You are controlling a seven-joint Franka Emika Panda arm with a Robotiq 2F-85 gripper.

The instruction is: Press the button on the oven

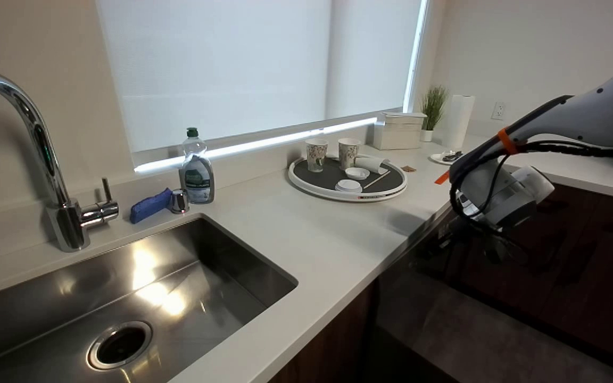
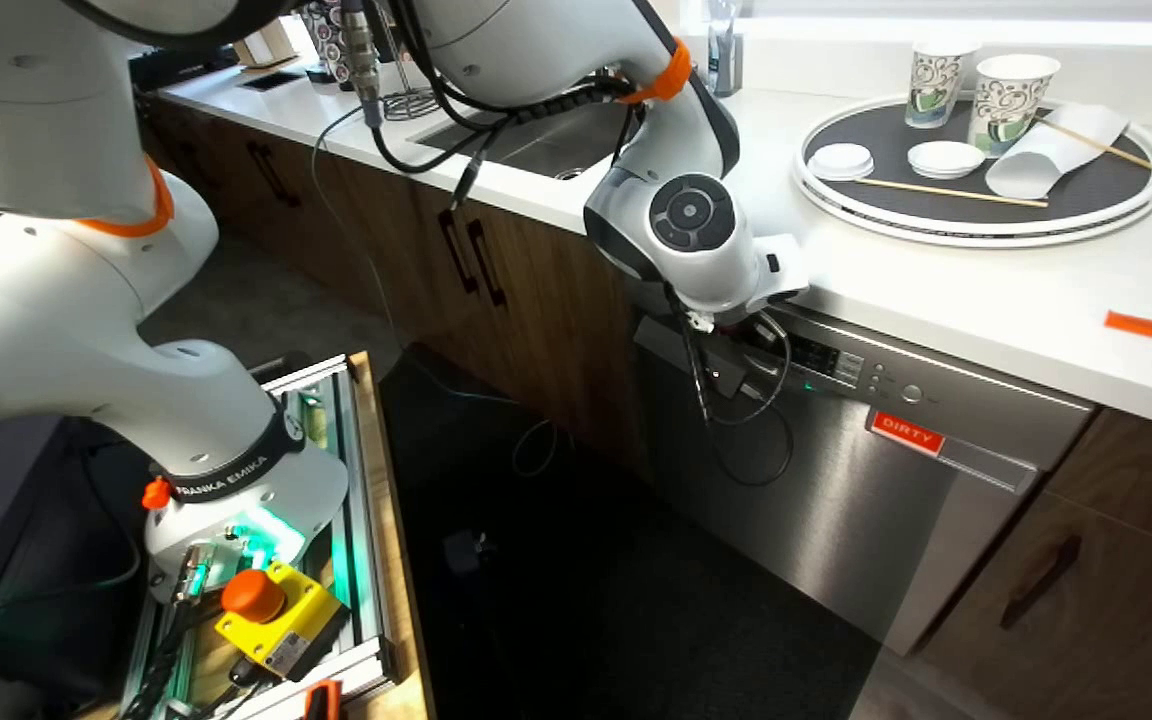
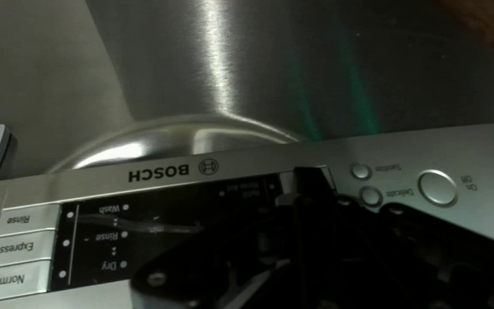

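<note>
Under the white counter, the dishwasher is shiny and silver with a black strip, little buttons and a red sign on its front, and the gripper, its fingers squeezed together, is by the strip's end, but I can't tell if it touches.

Dishwasher: brushed s/steel. Disp. panel: glossy, smooth. Cabs: wood.

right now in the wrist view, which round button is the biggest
The On/Off button, clearly wider than the small Sanitize button and Delicate button beside it.
</note>
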